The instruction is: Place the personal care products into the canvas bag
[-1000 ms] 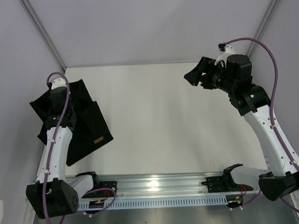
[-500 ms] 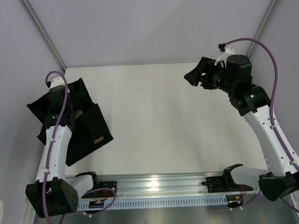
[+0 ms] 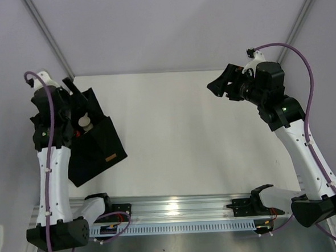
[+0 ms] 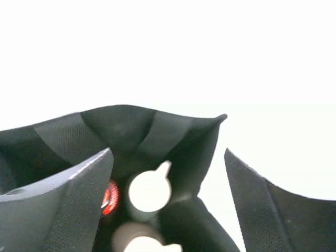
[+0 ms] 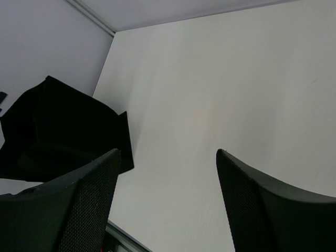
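Note:
The black canvas bag (image 3: 98,144) lies at the table's left edge, its tan label (image 3: 109,159) facing the front. In the left wrist view its mouth (image 4: 136,131) gapes open, and three personal care products stand inside. They are a bottle with a pale round cap (image 4: 149,191), a red one (image 4: 109,198) and a cream-topped one (image 4: 137,244). One pale cap (image 3: 84,121) also shows from above. My left gripper (image 3: 74,97) hovers open just over the bag's mouth and holds nothing. My right gripper (image 3: 222,84) hangs open and empty, high at the far right.
The white table (image 3: 174,131) stretches between the two arms. A metal rail (image 3: 179,208) with the arm bases runs along the near edge. From the right wrist the bag (image 5: 63,126) shows far off at the left.
My left gripper has opened and risen out of the bag towards the far left. A pale bottle cap now shows in the bag's mouth. The right arm has stayed still.

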`<control>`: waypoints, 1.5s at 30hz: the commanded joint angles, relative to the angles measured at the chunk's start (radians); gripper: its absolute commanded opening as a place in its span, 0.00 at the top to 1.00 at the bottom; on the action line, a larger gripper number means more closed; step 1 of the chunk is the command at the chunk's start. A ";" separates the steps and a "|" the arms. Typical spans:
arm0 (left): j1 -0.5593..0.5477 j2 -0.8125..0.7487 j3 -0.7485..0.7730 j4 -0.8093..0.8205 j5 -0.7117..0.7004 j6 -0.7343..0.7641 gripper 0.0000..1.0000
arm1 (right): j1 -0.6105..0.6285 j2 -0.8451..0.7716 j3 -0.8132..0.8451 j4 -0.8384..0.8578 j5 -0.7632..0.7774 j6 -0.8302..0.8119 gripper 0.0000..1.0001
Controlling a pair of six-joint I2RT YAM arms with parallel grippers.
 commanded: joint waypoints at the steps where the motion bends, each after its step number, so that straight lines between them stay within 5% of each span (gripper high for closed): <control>1: 0.008 -0.064 0.128 -0.021 0.093 -0.134 0.07 | 0.014 0.009 0.017 0.014 -0.032 0.014 0.23; 2: 0.008 -0.067 0.159 -0.020 0.118 -0.163 0.01 | 0.016 0.009 0.014 0.008 -0.035 0.005 0.23; 8: -0.048 0.055 0.355 -0.168 0.333 -0.260 0.01 | 0.020 0.037 0.002 -0.086 -0.016 -0.090 0.20; 12: -0.412 0.135 0.481 -0.217 0.203 -0.177 0.01 | 0.022 0.041 0.002 -0.106 -0.008 -0.086 0.02; 19: -0.708 0.124 0.325 -0.126 0.225 -0.198 0.01 | 0.065 0.008 -0.009 -0.179 0.003 -0.191 0.01; 25: -0.757 -0.015 -0.051 -0.029 0.364 -0.266 0.01 | 0.141 -0.069 -0.062 -0.256 0.214 -0.175 0.01; 30: -0.767 -0.210 -0.261 -0.009 0.360 -0.342 0.01 | 0.142 -0.071 -0.185 -0.267 0.118 -0.095 0.00; 34: -0.771 -0.323 -0.321 -0.019 0.384 -0.361 0.01 | 0.143 -0.103 -0.248 -0.183 0.003 -0.086 0.01; 45: -0.773 -0.345 -0.333 -0.049 0.373 -0.338 0.01 | 0.143 -0.106 -0.225 -0.135 0.000 -0.081 0.01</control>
